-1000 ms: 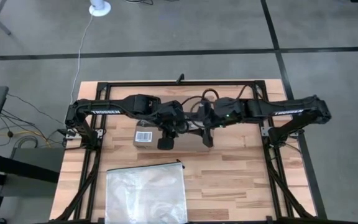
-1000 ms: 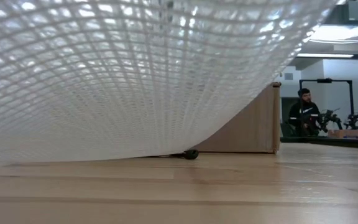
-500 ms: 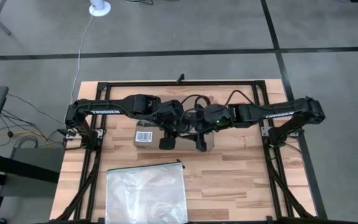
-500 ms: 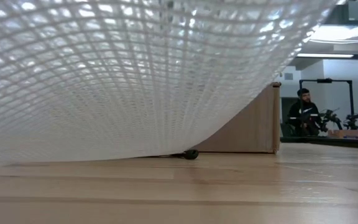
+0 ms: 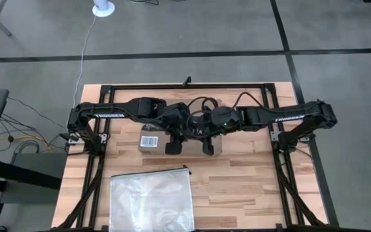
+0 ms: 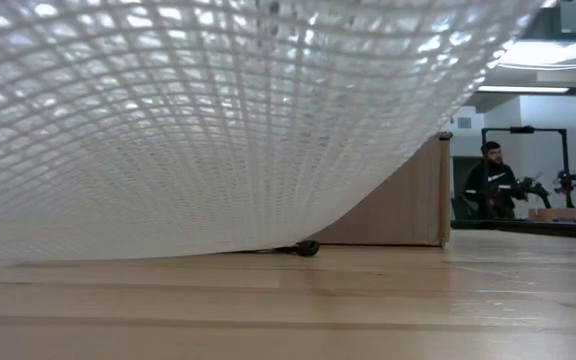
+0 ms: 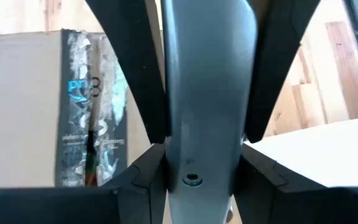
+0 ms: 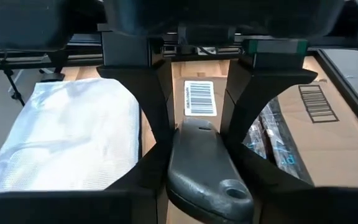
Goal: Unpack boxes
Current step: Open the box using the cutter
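Cardboard box [image 5: 156,140] (taped shut, contents hidden) beneath both grippers, left [image 5: 172,147] and right [image 5: 208,147]; finger states indiscernible.

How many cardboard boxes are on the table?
1: a brown corrugated cardboard box lies on the wooden table under both arms, beyond the clear plastic zip bag. The arms could hide more.

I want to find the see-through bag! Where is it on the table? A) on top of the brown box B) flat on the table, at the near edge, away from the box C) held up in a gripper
B: in the high view the clear bag lies flat on the table, apart from the cardboard box where both arms work.
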Tool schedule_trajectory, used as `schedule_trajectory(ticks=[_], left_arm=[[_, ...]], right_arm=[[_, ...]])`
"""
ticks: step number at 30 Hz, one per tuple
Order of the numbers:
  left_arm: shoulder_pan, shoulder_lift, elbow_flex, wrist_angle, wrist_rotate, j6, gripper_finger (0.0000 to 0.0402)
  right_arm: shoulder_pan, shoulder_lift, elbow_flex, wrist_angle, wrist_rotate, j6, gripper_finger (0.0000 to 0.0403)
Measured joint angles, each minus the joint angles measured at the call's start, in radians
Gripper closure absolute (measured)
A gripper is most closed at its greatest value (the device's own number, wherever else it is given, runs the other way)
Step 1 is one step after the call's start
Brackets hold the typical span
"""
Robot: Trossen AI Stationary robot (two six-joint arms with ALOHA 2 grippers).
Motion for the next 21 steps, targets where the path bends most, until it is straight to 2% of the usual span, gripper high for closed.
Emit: schedule_trajectory(ticks=[5,7,10,13,17,21], left_arm=[[0.0,0.0,0.0,0.003,-0.015,0.0,0.028],[0.0,-0.002,0.0,-0.006,-0.048,0.0,0.0247],[-0.002,-0.017,0.0,-0.062,-0.146,-0.024,0.0184],[-0.017,-0.031,0.0,-0.094,-0.274,-0.06,0.0152],[-0.056,-0.037,0.0,-0.083,-0.481,-0.09,0.0149],[-0.098,-0.025,-0.007,-0.023,-0.664,-0.098,0.0158]], right_arm=[[-0.028,-0.007,0.0,-0.021,-0.012,0.005,0.0304],[-0.045,-0.022,0.0,-0.045,-0.018,0.015,0.0304],[-0.086,-0.059,-0.001,-0.114,-0.017,0.044,0.0304],[-0.132,-0.093,-0.001,-0.179,-0.011,0.111,0.0304],[-0.179,-0.119,-0.034,-0.15,-0.007,0.244,0.0304],[-0.208,-0.12,-0.085,-0.044,-0.061,0.356,0.0304]])
